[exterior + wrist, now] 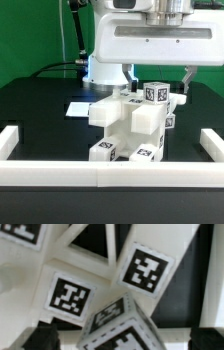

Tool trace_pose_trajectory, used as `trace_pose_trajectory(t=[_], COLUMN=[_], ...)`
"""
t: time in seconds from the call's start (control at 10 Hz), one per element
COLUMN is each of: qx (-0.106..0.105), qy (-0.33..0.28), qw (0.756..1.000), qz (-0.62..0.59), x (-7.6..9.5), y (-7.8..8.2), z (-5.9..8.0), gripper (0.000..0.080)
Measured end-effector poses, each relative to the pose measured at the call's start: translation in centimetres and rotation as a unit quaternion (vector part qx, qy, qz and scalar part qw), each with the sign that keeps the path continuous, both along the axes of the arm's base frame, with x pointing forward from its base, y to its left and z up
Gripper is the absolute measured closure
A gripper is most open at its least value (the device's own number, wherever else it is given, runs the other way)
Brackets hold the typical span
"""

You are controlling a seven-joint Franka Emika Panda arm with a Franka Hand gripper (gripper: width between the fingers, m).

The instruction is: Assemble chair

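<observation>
The white chair parts [132, 125] stand clustered in the middle of the black table, several blocks with black-and-white tags joined and stacked. A tagged post [155, 93] sticks up at the top of the cluster. My gripper [160, 82] hangs right over it, with its dark fingers [188, 78] spread on either side. In the wrist view the gripper [122, 339] is open. A tagged white part [125, 328] lies between the fingertips [40, 339] with gaps on both sides. More tagged chair faces [70, 294] fill the wrist view beyond it.
White border rails run along the front [110, 175] and both sides [10, 142] of the table. The marker board [78, 108] lies flat behind the cluster toward the exterior view's left. The robot base [105, 70] stands at the back.
</observation>
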State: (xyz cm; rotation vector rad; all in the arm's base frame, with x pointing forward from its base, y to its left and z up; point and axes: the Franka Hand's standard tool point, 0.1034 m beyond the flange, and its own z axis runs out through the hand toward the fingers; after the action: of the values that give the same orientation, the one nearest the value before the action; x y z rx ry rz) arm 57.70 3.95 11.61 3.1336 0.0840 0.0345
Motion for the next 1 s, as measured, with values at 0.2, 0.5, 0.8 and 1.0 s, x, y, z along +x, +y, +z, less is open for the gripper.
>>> trace_pose_trajectory(t=[0.2, 0.5, 0.8, 1.0], qx=[-0.001, -0.008, -0.008, -0.008], qy=[0.000, 0.002, 0.002, 0.002], qw=[0.999, 0.993, 0.993, 0.995], qz=[0.047, 0.118, 0.118, 0.099], x=[0.00, 0.00, 0.01, 0.00], y=[-0.08, -0.25, -0.28, -0.28], z=[0.00, 0.00, 0.00, 0.00], gripper=[0.0150, 0.0272, 0.0514, 0.0514])
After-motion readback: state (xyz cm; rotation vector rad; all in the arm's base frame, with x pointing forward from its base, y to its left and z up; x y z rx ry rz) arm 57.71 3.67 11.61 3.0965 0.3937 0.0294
